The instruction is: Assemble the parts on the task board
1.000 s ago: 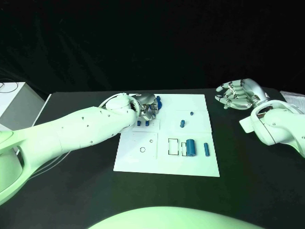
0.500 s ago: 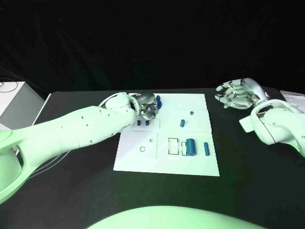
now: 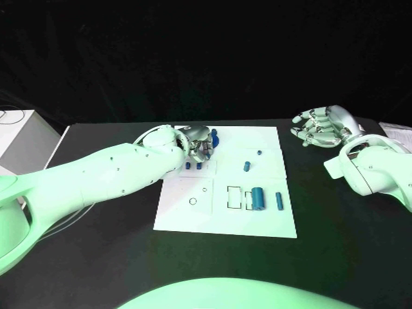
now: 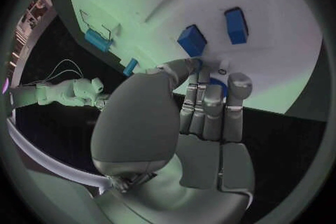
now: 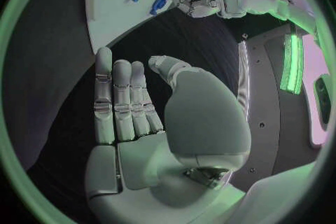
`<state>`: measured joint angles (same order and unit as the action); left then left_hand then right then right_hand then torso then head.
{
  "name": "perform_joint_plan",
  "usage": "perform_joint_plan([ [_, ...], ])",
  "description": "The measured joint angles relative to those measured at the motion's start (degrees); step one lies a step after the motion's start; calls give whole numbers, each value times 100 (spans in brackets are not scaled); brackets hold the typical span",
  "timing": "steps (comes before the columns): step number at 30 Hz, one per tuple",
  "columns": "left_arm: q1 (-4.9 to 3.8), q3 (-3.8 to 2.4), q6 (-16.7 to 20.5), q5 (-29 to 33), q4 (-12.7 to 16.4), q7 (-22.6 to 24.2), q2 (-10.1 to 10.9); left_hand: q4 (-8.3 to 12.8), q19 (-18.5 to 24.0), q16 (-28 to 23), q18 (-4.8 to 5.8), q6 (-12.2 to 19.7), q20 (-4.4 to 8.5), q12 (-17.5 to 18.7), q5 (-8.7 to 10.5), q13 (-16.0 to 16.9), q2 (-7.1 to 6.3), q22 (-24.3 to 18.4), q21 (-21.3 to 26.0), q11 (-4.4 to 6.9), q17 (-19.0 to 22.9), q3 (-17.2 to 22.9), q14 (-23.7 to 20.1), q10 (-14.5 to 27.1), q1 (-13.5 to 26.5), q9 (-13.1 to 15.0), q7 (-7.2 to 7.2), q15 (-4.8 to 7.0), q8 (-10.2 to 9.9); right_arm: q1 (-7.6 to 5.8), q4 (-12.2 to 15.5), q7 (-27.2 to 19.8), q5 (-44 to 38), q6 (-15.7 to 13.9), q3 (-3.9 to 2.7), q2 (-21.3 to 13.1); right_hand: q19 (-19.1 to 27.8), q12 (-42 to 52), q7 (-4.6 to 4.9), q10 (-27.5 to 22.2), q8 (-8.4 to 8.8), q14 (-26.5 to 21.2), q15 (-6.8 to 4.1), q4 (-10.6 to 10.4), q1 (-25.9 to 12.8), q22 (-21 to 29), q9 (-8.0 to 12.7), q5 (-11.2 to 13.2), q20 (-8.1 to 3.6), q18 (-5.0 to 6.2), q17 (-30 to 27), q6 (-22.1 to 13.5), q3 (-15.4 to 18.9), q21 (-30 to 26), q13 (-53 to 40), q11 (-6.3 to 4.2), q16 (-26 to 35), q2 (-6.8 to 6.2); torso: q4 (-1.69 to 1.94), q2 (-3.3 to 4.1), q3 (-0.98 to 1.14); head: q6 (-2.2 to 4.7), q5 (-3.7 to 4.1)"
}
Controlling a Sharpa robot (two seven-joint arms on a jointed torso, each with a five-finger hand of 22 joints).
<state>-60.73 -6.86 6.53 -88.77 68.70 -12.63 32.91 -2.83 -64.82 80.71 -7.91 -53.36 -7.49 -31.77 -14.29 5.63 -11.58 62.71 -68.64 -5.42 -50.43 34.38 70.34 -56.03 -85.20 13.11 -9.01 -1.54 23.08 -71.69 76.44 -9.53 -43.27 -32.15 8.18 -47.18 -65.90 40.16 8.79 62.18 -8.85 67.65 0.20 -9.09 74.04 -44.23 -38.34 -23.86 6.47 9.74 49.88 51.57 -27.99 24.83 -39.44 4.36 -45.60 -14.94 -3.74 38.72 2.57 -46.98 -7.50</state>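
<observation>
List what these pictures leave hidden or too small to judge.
- Left robot hand, left wrist view: its fingers cover the blue part beneath, so the hold is unclear.
- Same spot, head view: the wrist hides the fingertips.
- Small ring on the white board, head view: too small to identify.

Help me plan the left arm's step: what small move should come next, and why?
Probably close the fingers slightly. The left silver hand has its fingers next to a blue ring-like part at the far left corner of the white task board, beside two blue blocks. The right silver hand hovers open, off the board.
</observation>
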Motion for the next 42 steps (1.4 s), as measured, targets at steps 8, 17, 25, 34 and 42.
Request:
perform_joint_plan([
  [8,18,13,115,32,-2,46,13,15,-51,26,0,-53,11,2,10,26,19,65,-60,30,-48,-16,60,-32,9,21,13,20,-3,0,0,-2,0,0,0,0,0,0,0,0,0,0,0,0,0,0,1,0,0,0,0,0,0,0,0,0,0,0,0,0,3,8,-2],
  [17,39,22,194,94,80,94,84,15,-51,26,0,-61,11,6,10,30,49,53,-59,11,-22,-16,60,-52,39,30,21,20,-15,0,2,-5,0,0,0,-1,0,0,0,0,0,0,0,0,0,-1,1,0,0,0,0,0,0,0,-1,0,0,0,-4,0,3,30,-7],
  [25,55,-164,195,206,296,123,238,15,-51,26,0,-61,11,7,11,30,48,45,-59,10,-12,-16,60,-51,39,36,21,20,-15,0,1,-6,0,0,0,-4,0,0,0,5,0,0,0,0,0,-1,2,0,0,0,1,0,0,0,-1,6,0,0,-2,2,3,35,1],
  [34,51,-406,179,340,511,152,484,15,-50,26,0,-61,11,7,11,30,47,45,-59,10,-7,-16,60,-51,40,36,22,20,-15,0,4,-8,0,0,0,-7,0,0,0,6,0,0,0,0,0,-1,2,0,0,0,1,0,0,0,-1,6,0,0,11,-2,-1,47,-4],
  [42,54,-456,135,435,553,154,644,31,-50,26,0,-63,11,7,11,29,47,45,-59,20,1,-32,60,-61,41,37,19,20,-16,0,11,-8,0,0,0,-18,-21,0,0,6,0,0,0,0,0,15,-8,-23,-21,0,-9,0,0,0,18,6,0,0,12,-3,-1,58,-18],
])
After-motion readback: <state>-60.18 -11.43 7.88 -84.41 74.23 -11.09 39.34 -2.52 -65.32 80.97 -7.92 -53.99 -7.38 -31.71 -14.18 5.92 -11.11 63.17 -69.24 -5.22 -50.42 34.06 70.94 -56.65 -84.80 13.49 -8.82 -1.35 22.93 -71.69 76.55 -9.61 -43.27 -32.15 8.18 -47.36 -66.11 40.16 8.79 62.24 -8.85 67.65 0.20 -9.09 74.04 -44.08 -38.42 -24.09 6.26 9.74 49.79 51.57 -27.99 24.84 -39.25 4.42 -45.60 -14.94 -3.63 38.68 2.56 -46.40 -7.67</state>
